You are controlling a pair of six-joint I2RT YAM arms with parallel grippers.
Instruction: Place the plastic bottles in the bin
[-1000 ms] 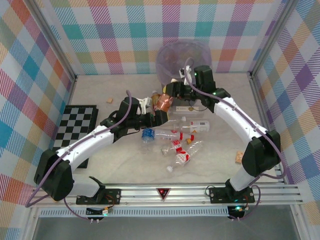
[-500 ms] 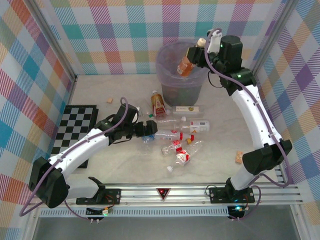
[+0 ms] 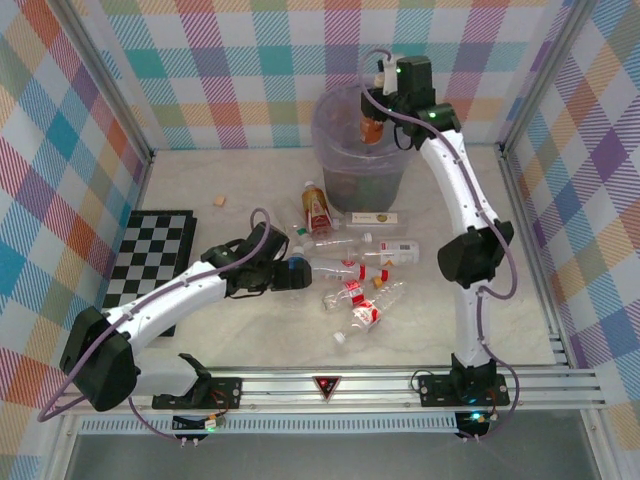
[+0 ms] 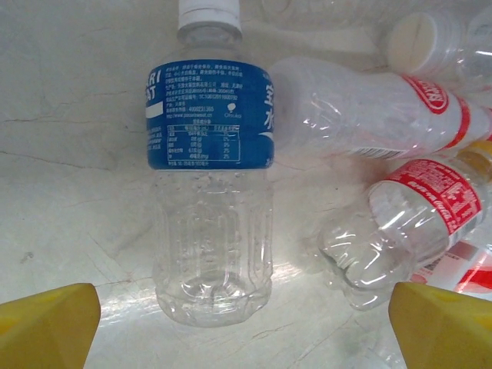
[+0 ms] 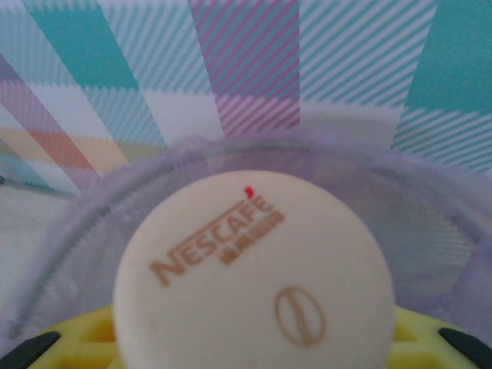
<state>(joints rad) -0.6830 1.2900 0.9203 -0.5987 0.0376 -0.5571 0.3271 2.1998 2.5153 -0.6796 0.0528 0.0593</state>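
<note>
My right gripper (image 3: 381,100) is shut on a brownish coffee bottle (image 3: 371,128) and holds it over the open mouth of the bin (image 3: 345,175). In the right wrist view the bottle's white cap (image 5: 254,269) sits between the yellow fingers (image 5: 73,342), with the bin rim (image 5: 108,204) behind it. My left gripper (image 3: 287,275) is above the table and open. A clear blue-labelled bottle (image 4: 211,177) lies with its base below the yellow fingertips (image 4: 46,327), untouched. Red-labelled clear bottles (image 4: 415,215) lie to its right.
Several more bottles lie mid-table: a brownish one (image 3: 318,208), clear ones (image 3: 395,252), (image 3: 358,296), (image 3: 365,318). A clear bottle with a white label lies before the bin. A checkerboard (image 3: 150,255) is on the left. Small cork blocks (image 3: 218,200), (image 3: 477,314) are scattered about.
The right arm has taken the brownish bottle from the left gripper up and back over the bin. The left gripper has pulled back to the blue-labelled bottle and lowered towards its base.
</note>
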